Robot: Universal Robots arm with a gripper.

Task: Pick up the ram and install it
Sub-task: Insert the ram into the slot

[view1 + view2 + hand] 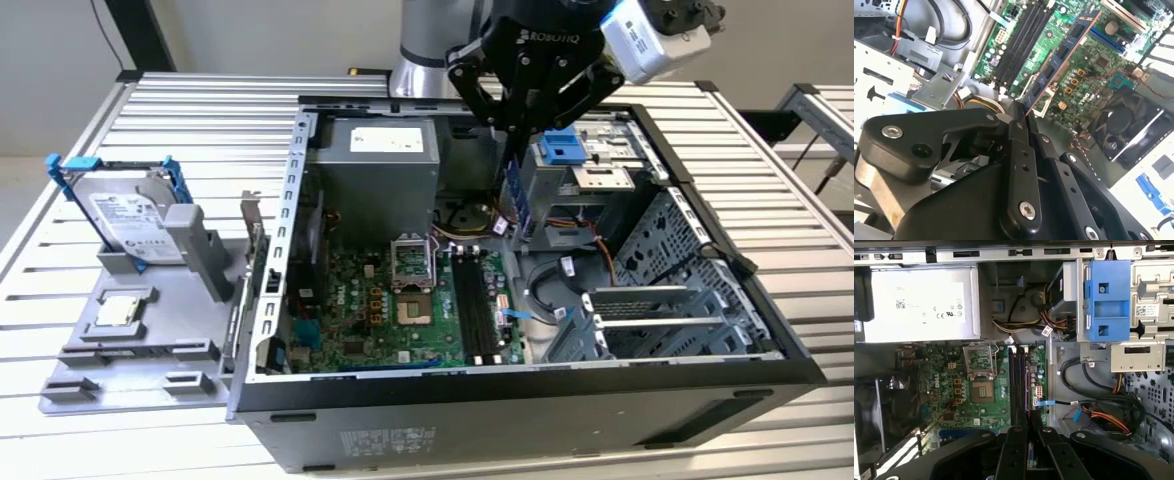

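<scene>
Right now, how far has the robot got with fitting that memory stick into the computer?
Picked up already: the black hand is shut on the long, thin blue circuit-board stick, held off every surface. In hand: the stick hangs inside the open dark computer case, above the green motherboard. Left: it is not yet seated in the long black memory slots.

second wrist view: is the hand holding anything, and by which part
The hand is shut on the long, thin blue ram circuit-board stick, pinching it near its middle.
</scene>
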